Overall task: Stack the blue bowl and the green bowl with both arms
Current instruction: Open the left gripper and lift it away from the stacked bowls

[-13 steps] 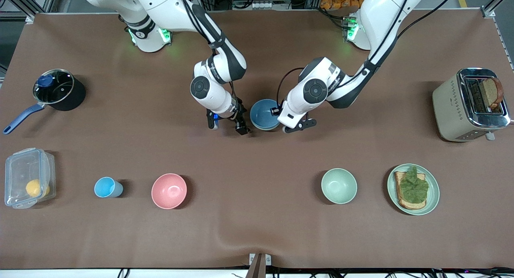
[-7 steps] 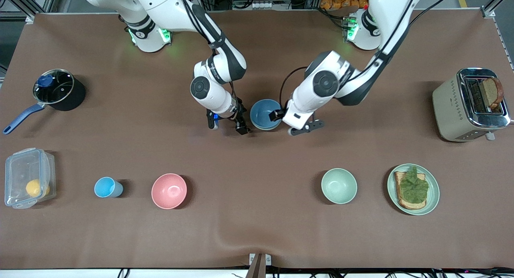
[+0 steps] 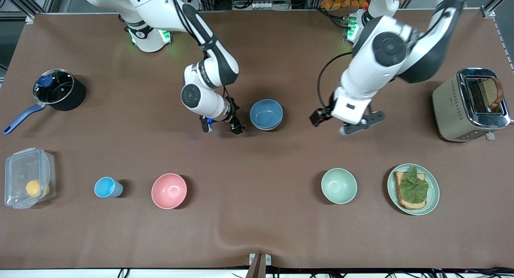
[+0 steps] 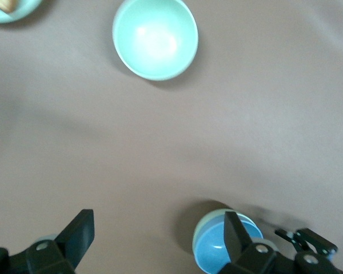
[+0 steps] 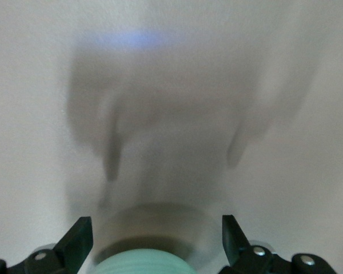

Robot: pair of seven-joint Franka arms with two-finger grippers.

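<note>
The blue bowl [image 3: 266, 113] sits nested in the pale green bowl [image 4: 198, 240] at the table's middle; the blue bowl also shows in the left wrist view [image 4: 220, 254]. My right gripper [image 3: 222, 127] is open and low beside the stack, toward the right arm's end. Its wrist view shows the green bowl's outer wall [image 5: 143, 266] between the open fingers of the right gripper [image 5: 155, 231]. My left gripper [image 3: 342, 123] is open, empty and raised over bare table between the stack and the toaster; it also shows in its own wrist view [image 4: 158, 228].
A mint-green bowl [image 3: 339, 185] and a plate with toast [image 3: 413, 189] lie nearer the camera. A pink bowl [image 3: 169, 191], light-blue cup [image 3: 106, 187] and plastic box [image 3: 27, 176] stand toward the right arm's end. A pot [image 3: 58, 89] and a toaster [image 3: 470, 104] are near the table's ends.
My left gripper has lifted off the stack's edge and swung toward the toaster. My right gripper has drawn slightly away from the stack. The bowls have not moved.
</note>
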